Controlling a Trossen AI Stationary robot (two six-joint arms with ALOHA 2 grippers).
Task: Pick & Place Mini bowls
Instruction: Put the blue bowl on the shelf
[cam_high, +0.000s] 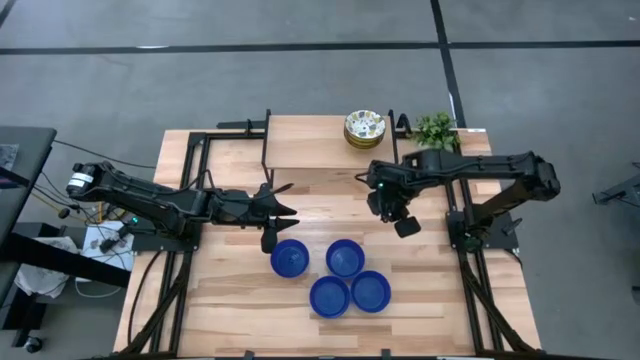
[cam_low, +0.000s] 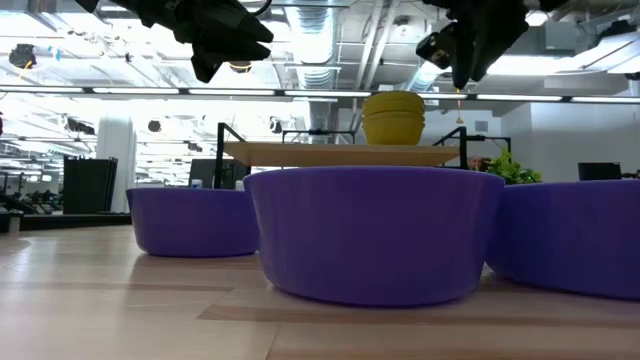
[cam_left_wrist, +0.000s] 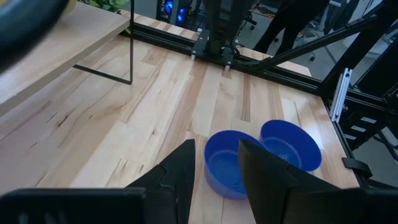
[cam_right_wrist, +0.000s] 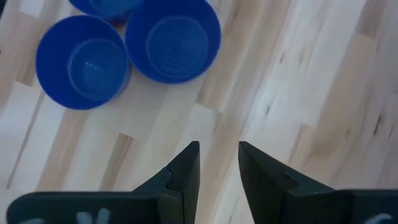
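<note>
Several glossy blue mini bowls stand clustered upright on the wooden table, near its front middle; the low view shows one blue bowl close up. A stack of yellowish floral mini bowls rests on a raised wooden shelf at the far side. My left gripper hovers open above the table, left of the cluster, pointing nearly level toward the right; two blue bowls lie ahead of it. My right gripper hangs open, pointing steeply down over bare wood, on the far right side of the bowls.
A small green plant stands at the far right beside the shelf. Black frame rails run along the table's left and right sides. Bare wood lies between the shelf and the bowl cluster.
</note>
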